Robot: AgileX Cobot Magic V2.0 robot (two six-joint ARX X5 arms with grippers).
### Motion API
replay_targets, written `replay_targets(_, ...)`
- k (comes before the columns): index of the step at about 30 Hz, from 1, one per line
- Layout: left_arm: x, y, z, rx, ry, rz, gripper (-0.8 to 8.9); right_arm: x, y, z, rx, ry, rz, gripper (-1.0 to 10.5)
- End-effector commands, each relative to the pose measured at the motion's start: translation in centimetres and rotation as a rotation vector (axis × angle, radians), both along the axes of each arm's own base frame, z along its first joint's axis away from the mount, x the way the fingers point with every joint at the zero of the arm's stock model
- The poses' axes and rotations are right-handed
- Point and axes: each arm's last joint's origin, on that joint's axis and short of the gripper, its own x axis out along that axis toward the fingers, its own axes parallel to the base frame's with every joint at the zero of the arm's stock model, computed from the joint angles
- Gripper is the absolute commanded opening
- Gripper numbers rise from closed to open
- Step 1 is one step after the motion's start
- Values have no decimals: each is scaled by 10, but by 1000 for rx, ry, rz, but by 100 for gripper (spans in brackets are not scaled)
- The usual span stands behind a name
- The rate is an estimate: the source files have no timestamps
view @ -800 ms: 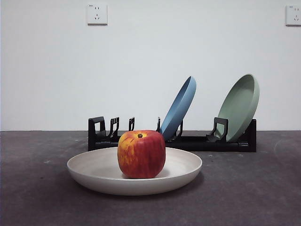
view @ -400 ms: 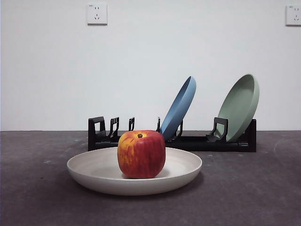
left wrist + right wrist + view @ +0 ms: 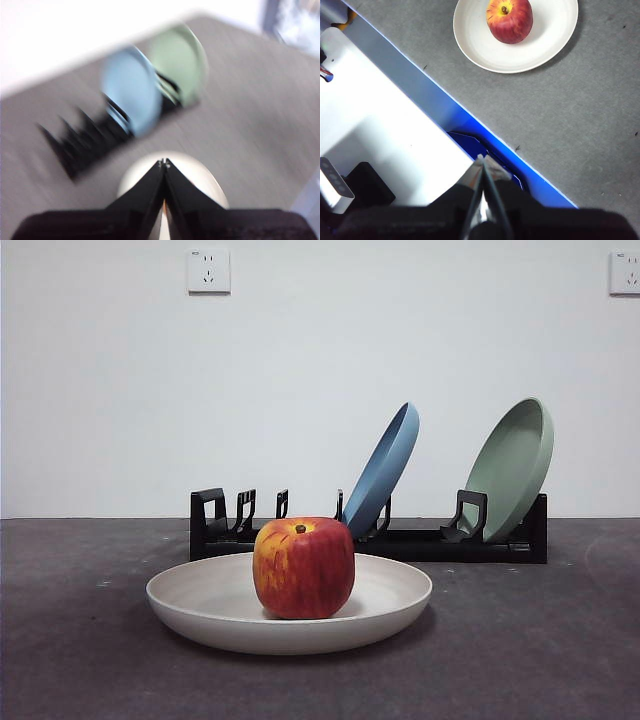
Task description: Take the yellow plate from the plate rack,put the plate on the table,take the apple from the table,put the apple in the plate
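apple point(image 3: 303, 568): sitting upright in the middle of the plate, stem dimple up, nothing touching it. Looks done to me.
plate point(image 3: 190, 600): flat on the table point(image 3: 540, 660), close in front of the rack, at about 6 o'clock from the rack's empty slots.
rack point(image 3: 400, 540): farther back; the blue plate point(image 3: 382, 470) and green plate point(image 3: 510, 468) lean in their slots toward 1 o'clock.
right gripper point(image 3: 483, 167): jaws pinched together, holding nothing, parked high and well apart from the plate, out over the table's edge.
left gripper point(image 3: 164, 167): jaws also closed and empty, up above the near side of the plate; its picture is smeared, so I'd guess the arm is moving.
risk: honestly not much left. If that left arm swings low it could clip the plate rim and slide it, or nudge the apple so it rolls to the rim.
other risk: a bump into the rack could tip the blue plate, since it only leans.
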Motion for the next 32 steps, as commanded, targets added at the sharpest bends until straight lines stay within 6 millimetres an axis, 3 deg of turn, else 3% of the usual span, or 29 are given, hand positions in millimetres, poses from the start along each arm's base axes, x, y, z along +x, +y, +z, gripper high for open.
replay_targets(1,11,18,8,-12,-135,53,-3,0,1,-1,3,3,-7,0)
replay_targets(4,15,41,8,-85,-248,156,-3,0,1,-1,2,4,-7,0)
replay_targets(7,13,62,-5,-113,-349,299,-3,0,1,-1,3,4,-7,0)
replay_targets(14,8,91,-74,-86,-409,572,-3,0,1,-1,2,4,-7,0)
replay_targets(24,11,101,-186,-65,-246,692,-3,0,1,-1,2,4,-7,0)
replay_targets(32,15,101,-234,-63,-164,702,-3,0,1,-1,2,4,-7,0)
